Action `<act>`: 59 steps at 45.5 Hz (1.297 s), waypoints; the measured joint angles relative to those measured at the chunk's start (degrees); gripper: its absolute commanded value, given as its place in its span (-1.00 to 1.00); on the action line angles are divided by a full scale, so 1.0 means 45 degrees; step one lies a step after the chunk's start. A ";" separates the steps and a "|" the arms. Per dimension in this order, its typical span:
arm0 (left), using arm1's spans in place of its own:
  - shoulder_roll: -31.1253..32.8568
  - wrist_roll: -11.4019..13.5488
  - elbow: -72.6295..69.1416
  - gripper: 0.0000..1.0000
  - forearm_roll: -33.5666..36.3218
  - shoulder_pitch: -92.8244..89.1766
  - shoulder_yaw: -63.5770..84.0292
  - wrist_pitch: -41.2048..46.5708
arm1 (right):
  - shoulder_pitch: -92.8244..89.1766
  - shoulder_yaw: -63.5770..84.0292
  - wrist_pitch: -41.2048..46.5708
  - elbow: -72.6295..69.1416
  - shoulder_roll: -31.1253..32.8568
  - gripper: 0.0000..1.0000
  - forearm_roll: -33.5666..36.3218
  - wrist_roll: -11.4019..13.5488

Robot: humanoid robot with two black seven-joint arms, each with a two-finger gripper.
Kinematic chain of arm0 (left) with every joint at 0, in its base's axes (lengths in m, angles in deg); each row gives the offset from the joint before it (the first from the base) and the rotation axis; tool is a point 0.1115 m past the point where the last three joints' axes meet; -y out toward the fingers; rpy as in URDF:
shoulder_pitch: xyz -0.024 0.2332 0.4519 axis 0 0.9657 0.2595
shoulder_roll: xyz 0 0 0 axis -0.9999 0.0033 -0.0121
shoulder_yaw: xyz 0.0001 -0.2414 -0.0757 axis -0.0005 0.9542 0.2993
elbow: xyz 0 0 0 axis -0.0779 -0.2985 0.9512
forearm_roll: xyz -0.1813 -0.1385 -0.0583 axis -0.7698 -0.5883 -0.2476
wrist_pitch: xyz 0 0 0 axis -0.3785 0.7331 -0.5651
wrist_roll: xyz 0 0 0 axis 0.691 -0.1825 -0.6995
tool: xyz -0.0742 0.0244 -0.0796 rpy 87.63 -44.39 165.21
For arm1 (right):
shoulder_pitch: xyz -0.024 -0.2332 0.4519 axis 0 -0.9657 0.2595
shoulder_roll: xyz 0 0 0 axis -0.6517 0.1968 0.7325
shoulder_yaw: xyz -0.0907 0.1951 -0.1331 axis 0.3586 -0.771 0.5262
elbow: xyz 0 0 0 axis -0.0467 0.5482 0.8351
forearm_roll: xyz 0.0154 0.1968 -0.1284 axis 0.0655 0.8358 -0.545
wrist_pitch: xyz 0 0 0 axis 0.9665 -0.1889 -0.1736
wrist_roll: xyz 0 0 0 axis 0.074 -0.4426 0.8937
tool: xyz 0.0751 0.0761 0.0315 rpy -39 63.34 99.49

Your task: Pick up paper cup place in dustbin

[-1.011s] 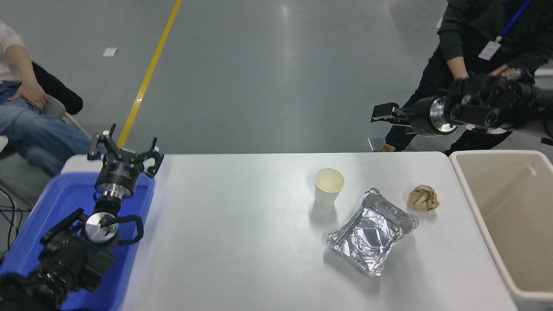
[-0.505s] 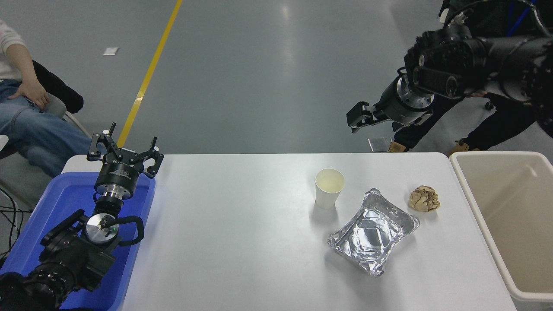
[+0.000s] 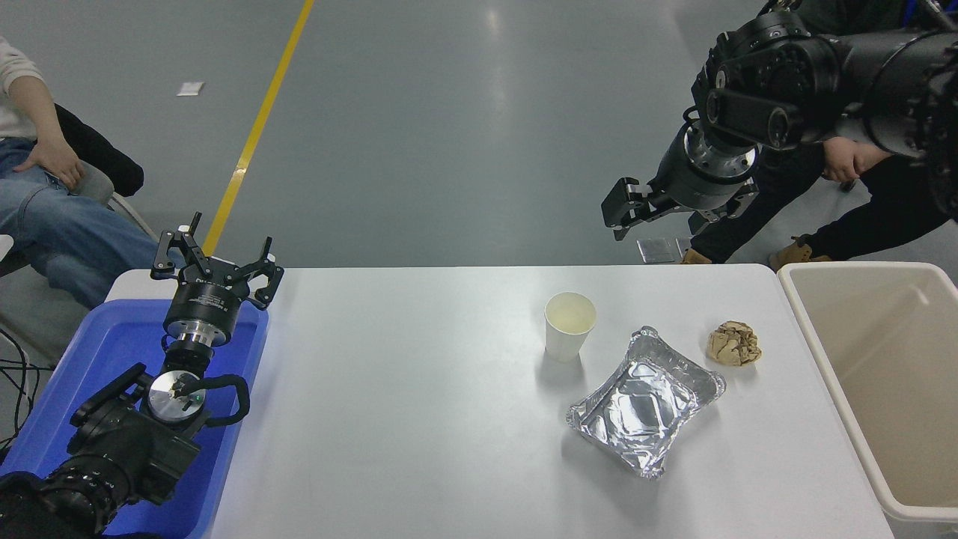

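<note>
White table [image 3: 419, 419] carries the paper cup [image 3: 569, 326] upright beside a foil tray [image 3: 645, 402], the dustbin [image 3: 883, 389] sits at its right end, and my right gripper [image 3: 625, 213] hangs above the far edge, empty, its fingers wide open.

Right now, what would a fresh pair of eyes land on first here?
The right gripper, hanging high above the table's far edge, empty. Below it the upright paper cup stands beside a crinkled foil tray and a brown paper ball. The big beige dustbin fills the right edge, and the left gripper sits parked over the blue tray.
</note>
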 measured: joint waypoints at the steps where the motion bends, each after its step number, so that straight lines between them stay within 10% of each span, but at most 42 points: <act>1: 0.0000 0.0000 0.0000 0.98 -0.0001 0.0000 0.0000 0.0000 | -0.0011 -0.0030 0.0005 0.0001 -0.0001 1.00 0.0001 0.0004; 59: 0.0002 0.0000 0.0005 0.98 0.0000 0.0001 0.0000 -0.0003 | -0.6150 -0.1439 -0.4659 0.3025 -0.0017 1.00 -0.0211 0.0015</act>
